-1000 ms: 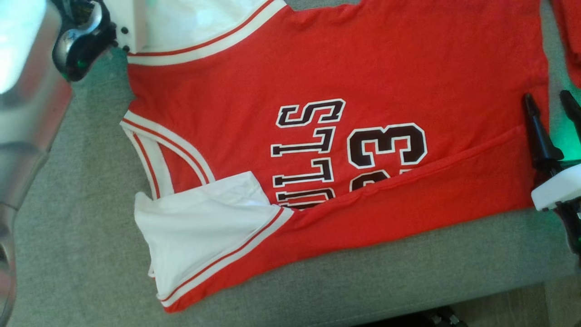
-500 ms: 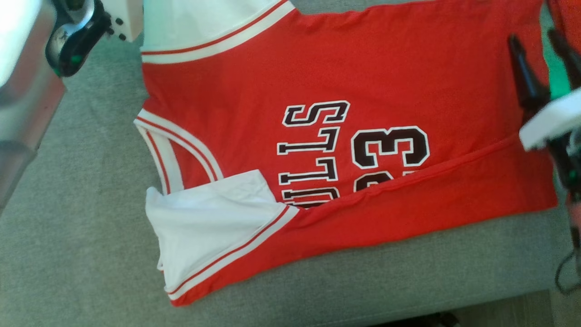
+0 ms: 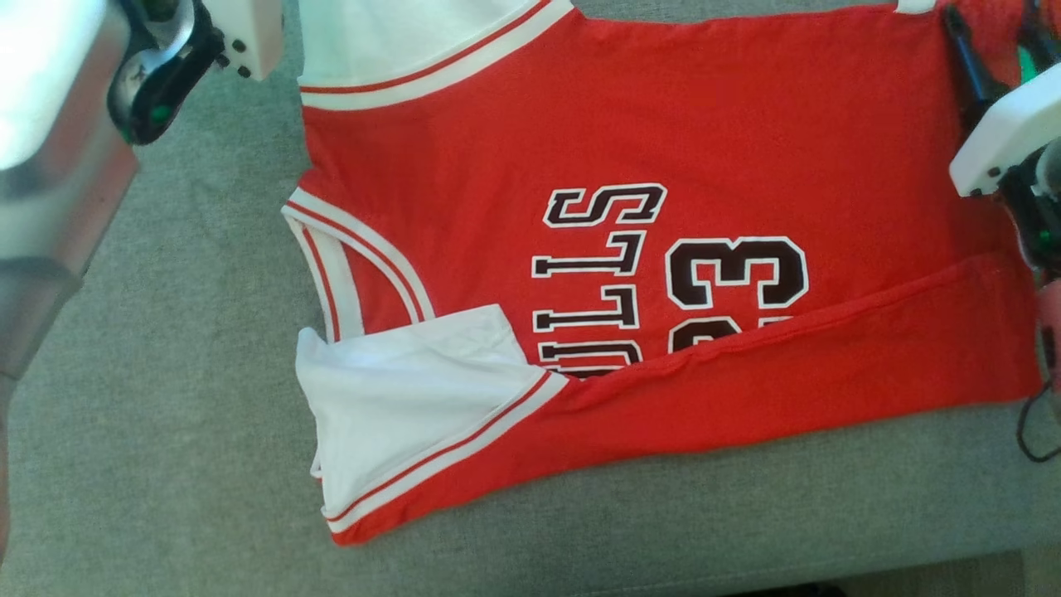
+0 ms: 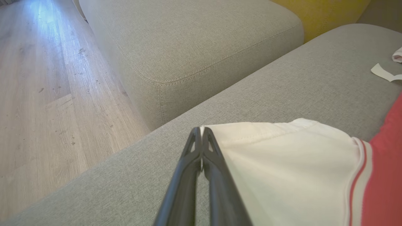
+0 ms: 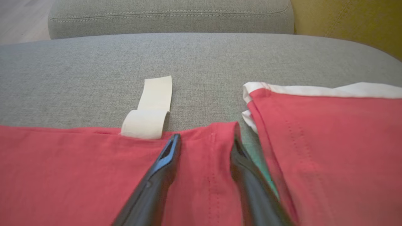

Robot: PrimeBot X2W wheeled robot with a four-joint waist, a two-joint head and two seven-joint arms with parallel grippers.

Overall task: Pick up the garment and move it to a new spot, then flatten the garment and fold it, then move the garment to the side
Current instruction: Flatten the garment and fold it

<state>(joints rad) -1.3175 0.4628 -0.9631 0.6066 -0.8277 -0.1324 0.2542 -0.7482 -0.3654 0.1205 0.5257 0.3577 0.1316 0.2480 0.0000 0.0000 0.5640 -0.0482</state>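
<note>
On the grey cushion [image 3: 166,414], the red jersey [image 3: 630,108] lies flat, its near long side folded up over the lettering.
Nearest the cushion's front edge I see that folded flap w/ a white sleeve [image 3: 398,398] on it. Toward the cushion's far edge, L gripper [image 4: 201,130] has jaws pressed together, pinching the other sleeve's white corner. R gripper [image 5: 205,141] has jaws spread, tips astride the jersey's red hem corner, next to a white label strip [image 5: 150,110]. A 2nd red garment [image 5: 329,141] lies just beside, also on the cushion. Beyond the cushion: another cushion [image 5: 169,15].
</note>
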